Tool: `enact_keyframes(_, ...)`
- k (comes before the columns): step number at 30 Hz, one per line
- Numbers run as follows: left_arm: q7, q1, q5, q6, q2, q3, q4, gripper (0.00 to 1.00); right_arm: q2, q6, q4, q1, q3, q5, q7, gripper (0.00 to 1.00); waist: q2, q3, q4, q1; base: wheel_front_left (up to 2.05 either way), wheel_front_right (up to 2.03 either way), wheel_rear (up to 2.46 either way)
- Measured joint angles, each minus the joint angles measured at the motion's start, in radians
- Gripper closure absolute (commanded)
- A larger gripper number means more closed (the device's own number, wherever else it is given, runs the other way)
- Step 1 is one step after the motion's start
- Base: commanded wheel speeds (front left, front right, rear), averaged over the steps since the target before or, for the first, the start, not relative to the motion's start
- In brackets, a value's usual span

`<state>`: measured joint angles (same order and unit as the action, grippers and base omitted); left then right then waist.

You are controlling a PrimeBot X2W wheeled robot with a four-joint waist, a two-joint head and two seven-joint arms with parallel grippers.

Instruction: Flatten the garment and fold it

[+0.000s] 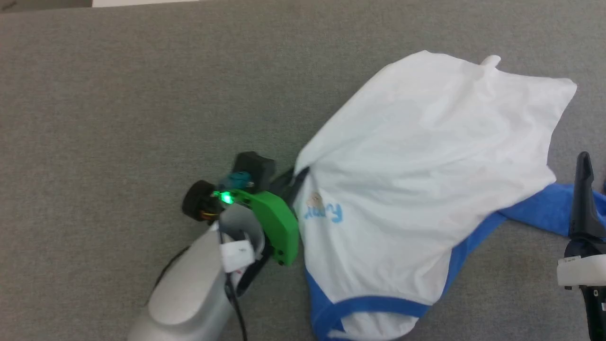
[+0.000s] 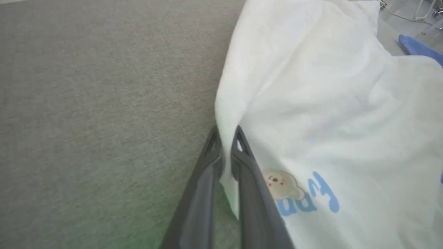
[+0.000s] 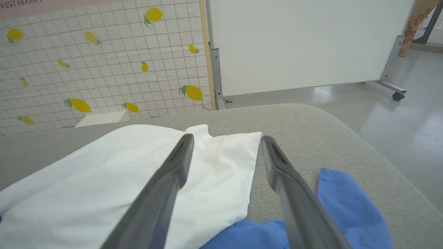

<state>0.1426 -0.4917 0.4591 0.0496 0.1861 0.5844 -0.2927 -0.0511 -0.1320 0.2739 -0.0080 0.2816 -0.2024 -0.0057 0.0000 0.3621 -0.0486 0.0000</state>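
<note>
One garment (image 1: 426,180), a white T-shirt with blue trim, lies bunched and partly doubled over on the right half of a grey cloth surface (image 1: 118,94). Its blue neckline band (image 1: 378,305) curves along the near edge, and a blue sleeve (image 1: 544,208) sticks out from under the white cloth on the right. A small blue print (image 1: 324,213) with a pale cartoon face sits close to the shirt's left edge.

At that left edge the left gripper (image 2: 225,138) has its two dark fingers drawn narrow, pinching a fold of white fabric between them, just beside the print (image 2: 304,197). In the head view its green wrist housing (image 1: 277,227) sits against the shirt's side.

The right gripper (image 3: 226,141) has its fingers spread wide with nothing between them, above the shirt's right end, one finger (image 3: 166,186) over white cloth and the other next to the blue sleeve (image 3: 346,197).

Beyond the surface's rounded far edge stand a tiled wall with lemons (image 3: 104,62), a white panel on a wheeled frame (image 3: 304,45), a small white box (image 3: 100,118), and a glossy pale floor (image 3: 398,131).
</note>
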Motion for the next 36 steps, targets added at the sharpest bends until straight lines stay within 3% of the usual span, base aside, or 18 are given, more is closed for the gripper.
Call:
enact_keyframes(4, -0.040, 0.031, 0.020, -0.061, 0.054, -0.095, 0.058, 1.00, 0.000, 0.000, 0.004, 0.004, 0.003, 0.001, 0.015, 0.00, 0.0000, -0.024, 0.025, 0.0000, 0.00, 0.00, 0.00)
enact_keyframes(9, -0.044, 0.086, 0.014, -0.149, 0.201, -0.212, 0.181, 1.00, 0.000, 0.000, 0.013, 0.011, 0.014, 0.005, 0.029, 0.00, 0.0000, -0.053, 0.064, 0.0000, 0.00, 0.00, 0.00)
enact_keyframes(12, -0.014, 0.117, -0.009, -0.183, 0.267, -0.234, 0.271, 1.00, 0.000, 0.000, 0.019, 0.013, 0.013, 0.005, 0.037, 0.00, 0.0000, -0.066, 0.086, 0.0000, 0.00, 0.00, 0.00)
enact_keyframes(14, 0.011, 0.131, -0.021, -0.195, 0.274, -0.218, 0.338, 1.00, 0.000, 0.000, 0.022, 0.013, 0.011, 0.005, 0.043, 0.00, 0.0000, -0.072, 0.099, 0.0000, 0.00, 0.00, 0.00)
enact_keyframes(17, 0.046, 0.135, -0.042, -0.193, 0.250, -0.159, 0.416, 1.00, 0.000, 0.000, 0.026, 0.013, 0.004, 0.005, 0.047, 0.00, 0.0000, -0.075, 0.115, 0.0000, 0.00, 0.00, 0.00)
enact_keyframes(21, 0.075, 0.119, -0.067, -0.139, 0.166, -0.012, 0.441, 1.00, 0.000, 0.000, 0.025, 0.012, -0.007, 0.005, 0.050, 0.00, 0.0000, -0.064, 0.117, 0.0000, 0.00, 0.00, 0.00)
enact_keyframes(25, 0.099, 0.076, -0.079, -0.049, 0.043, 0.162, 0.365, 1.00, 0.000, 0.000, 0.020, 0.012, -0.010, 0.005, 0.050, 0.00, 0.0000, -0.052, 0.106, 0.0000, 0.00, 0.00, 0.00)
enact_keyframes(28, 0.104, 0.073, -0.082, -0.016, -0.022, 0.240, 0.261, 1.00, 0.000, 0.000, 0.009, 0.011, -0.016, 0.002, 0.049, 0.00, 0.0000, -0.044, 0.093, 0.0000, 0.00, 0.00, 0.00)
enact_keyframes(30, 0.096, 0.073, -0.082, -0.008, -0.042, 0.255, 0.199, 0.04, 0.000, 0.000, 0.002, 0.011, -0.021, -0.001, 0.048, 0.00, 0.0000, -0.039, 0.083, 0.0000, 0.00, 0.00, 0.00)
enact_keyframes(31, 0.086, 0.070, -0.083, -0.007, -0.046, 0.256, 0.172, 0.00, 0.000, 0.000, -0.001, 0.010, -0.023, -0.002, 0.046, 0.00, 0.0000, -0.036, 0.078, 0.0000, 0.00, 0.00, 0.00)
enact_keyframes(36, 0.031, 0.066, -0.077, -0.017, -0.044, 0.223, 0.117, 0.00, 0.000, 0.000, -0.019, 0.010, -0.017, -0.002, 0.039, 0.00, 0.0000, -0.027, 0.068, 0.0000, 0.00, 0.00, 0.00)
